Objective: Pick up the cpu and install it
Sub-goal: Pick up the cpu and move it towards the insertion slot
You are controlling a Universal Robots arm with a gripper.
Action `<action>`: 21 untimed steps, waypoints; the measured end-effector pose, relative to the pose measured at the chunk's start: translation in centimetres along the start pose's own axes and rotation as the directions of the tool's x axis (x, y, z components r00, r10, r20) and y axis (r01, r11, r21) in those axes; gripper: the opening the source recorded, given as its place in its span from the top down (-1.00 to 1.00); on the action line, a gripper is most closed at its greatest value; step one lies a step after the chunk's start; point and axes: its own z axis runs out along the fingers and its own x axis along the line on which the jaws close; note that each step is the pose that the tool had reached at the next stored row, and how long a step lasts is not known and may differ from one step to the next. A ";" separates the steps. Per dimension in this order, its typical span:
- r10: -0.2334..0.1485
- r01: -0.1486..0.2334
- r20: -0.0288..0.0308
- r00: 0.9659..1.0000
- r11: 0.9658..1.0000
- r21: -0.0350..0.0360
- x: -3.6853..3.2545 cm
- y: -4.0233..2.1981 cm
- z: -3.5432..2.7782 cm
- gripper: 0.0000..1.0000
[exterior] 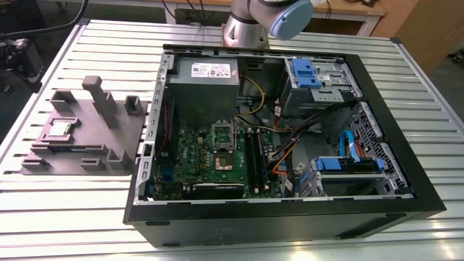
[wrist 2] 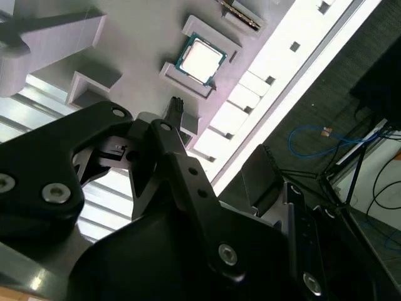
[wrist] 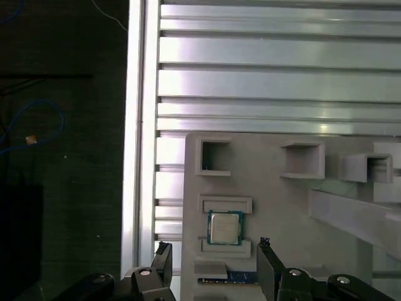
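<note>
The cpu [exterior: 58,129] is a small square chip with a silvery top. It lies flat in a recess of the grey parts holder [exterior: 87,147], on the slatted table at the exterior view's left. Both wrist views show the cpu [wrist: 225,227] [wrist 2: 199,60] seated between low grey ridges. My gripper [wrist: 213,246] hovers over the holder, open, with one black finger [wrist: 164,262] on each side of the chip's line and nothing between them. One fingertip [wrist 2: 176,105] points at the holder close beside the chip.
An open black computer case [exterior: 406,163] lies on the table at the exterior view's right. Its green motherboard holds an uncovered socket [exterior: 221,161] and black memory slots [exterior: 255,157]; beside it in the case are a grey power supply box [exterior: 205,87] and blue drive bays [exterior: 312,73]. The holder has one tall post [exterior: 98,95]. The arm's base [exterior: 246,27] stands behind the case.
</note>
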 end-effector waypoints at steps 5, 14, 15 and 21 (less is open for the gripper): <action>0.000 0.000 0.000 1.000 1.000 0.000 0.01 -0.03 0.57 -0.29; 0.000 0.000 0.000 1.000 1.000 0.003 0.01 -0.08 1.54 -0.29; 0.000 0.000 0.000 1.000 1.000 0.003 0.01 -0.09 1.68 -0.29; 0.000 0.000 0.000 1.000 1.000 0.003 0.02 -0.13 2.47 -0.29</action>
